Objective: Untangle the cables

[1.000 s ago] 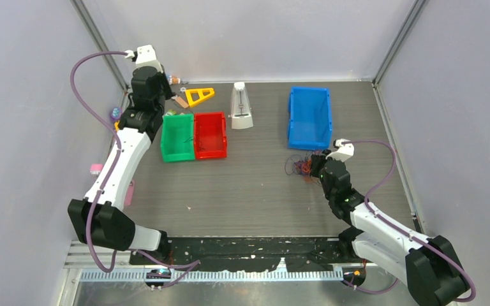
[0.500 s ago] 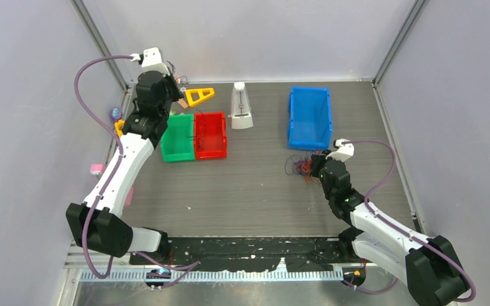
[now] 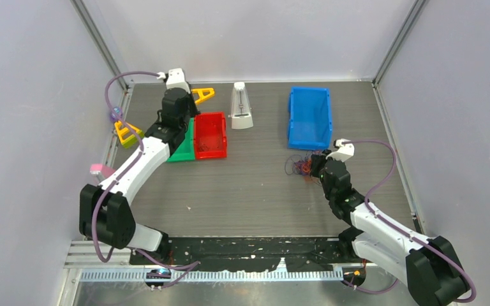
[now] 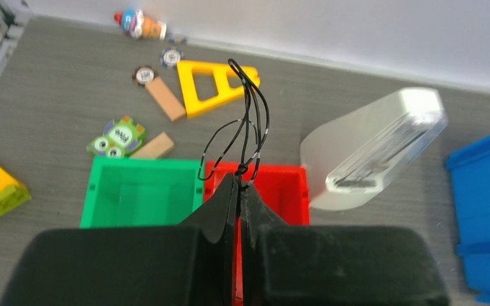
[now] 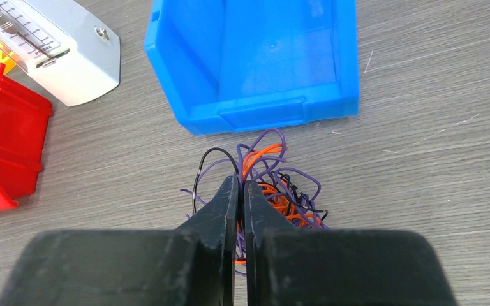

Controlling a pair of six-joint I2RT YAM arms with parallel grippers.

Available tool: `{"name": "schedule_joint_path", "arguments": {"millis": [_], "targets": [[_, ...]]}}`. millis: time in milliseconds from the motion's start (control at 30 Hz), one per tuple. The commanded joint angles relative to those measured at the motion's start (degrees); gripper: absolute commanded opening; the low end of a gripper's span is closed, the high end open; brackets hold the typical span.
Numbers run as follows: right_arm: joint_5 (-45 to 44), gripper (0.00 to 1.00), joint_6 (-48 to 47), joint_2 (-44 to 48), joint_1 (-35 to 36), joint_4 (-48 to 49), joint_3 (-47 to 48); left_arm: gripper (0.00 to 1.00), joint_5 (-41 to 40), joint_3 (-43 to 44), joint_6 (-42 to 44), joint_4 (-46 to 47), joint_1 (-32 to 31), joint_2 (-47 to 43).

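**benchwatcher:** Anyone else watching this? The left gripper [image 4: 238, 182] has its fingers pressed tight together on one black wire [image 4: 250, 121], up in the air over the seam between the green bin [image 4: 140, 197] and the red bin [image 4: 284, 185]. My guess is it's holding that strand high so it hangs free of everything and can go in a bin on its own.

**wirenerd:** Yeah, same read. The wire is a couple of skinny loops sticking straight out past the fingertips. Its long axis runs along the line of the fingers, pointing toward the yellow triangle [image 4: 214, 86] at the back. One loose end hooks back down on the green-bin side.

**benchwatcher:** And the other arm?

**wirenerd:** The right gripper [image 5: 237, 185] is way over on the other side. Its tips are squeezed together and in the rest of the cables [image 5: 277, 185]. It looks like it's nipping a strand or two, but I can't tell which. I'd say it's there to hold up the pile while single wires get teased out.

**benchwatcher:** Where's the pile exactly?

**wirenerd:** It's hanging from the right gripper, above the table, just in front of the blue bin [image 5: 261, 57], near its low front lip. It's a roundish knot of orange, purple and black with no real long axis, just loops fanning out toward the bin.
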State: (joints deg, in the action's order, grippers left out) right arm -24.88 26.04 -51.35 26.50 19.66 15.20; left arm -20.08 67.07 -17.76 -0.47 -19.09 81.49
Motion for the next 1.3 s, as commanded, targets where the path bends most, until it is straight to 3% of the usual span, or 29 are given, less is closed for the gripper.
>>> {"name": "schedule_joint_path", "arguments": {"millis": [0,267,467,667,900,1067,1267], "targets": [[-0.84,0.05,0.24,1.46,-0.05,2.12,0.91,0.0,-3.0,-5.61,-1.22,8.32,-0.62,-0.26],[-0.87,0.06,0.48,1.84,-0.06,2.05,0.75,0.0,-11.87,-15.94,3.57,19.31,-4.19,-0.55],[-0.94,0.05,0.44,1.71,-0.07,2.05,0.75,0.0,-16.97,-7.05,6.55,12.15,-4.29,3.48],[-1.13,0.05,0.53,1.86,-0.07,2.05,0.71,0.0,-19.1,-0.17,10.42,13.51,-4.29,8.18],[-1.27,0.05,0.63,1.94,-0.14,2.04,0.64,0.0,-23.71,-0.53,15.14,23.45,-5.78,13.43],[-1.15,0.05,0.81,1.87,-0.11,2.13,0.62,0.0,-31.49,-9.21,26.32,42.31,-11.05,16.58],[-0.99,0.05,0.96,1.67,-0.12,2.17,0.62,0.0,-33.71,-12.12,27.07,43.4,-15.33,16.29]]}}
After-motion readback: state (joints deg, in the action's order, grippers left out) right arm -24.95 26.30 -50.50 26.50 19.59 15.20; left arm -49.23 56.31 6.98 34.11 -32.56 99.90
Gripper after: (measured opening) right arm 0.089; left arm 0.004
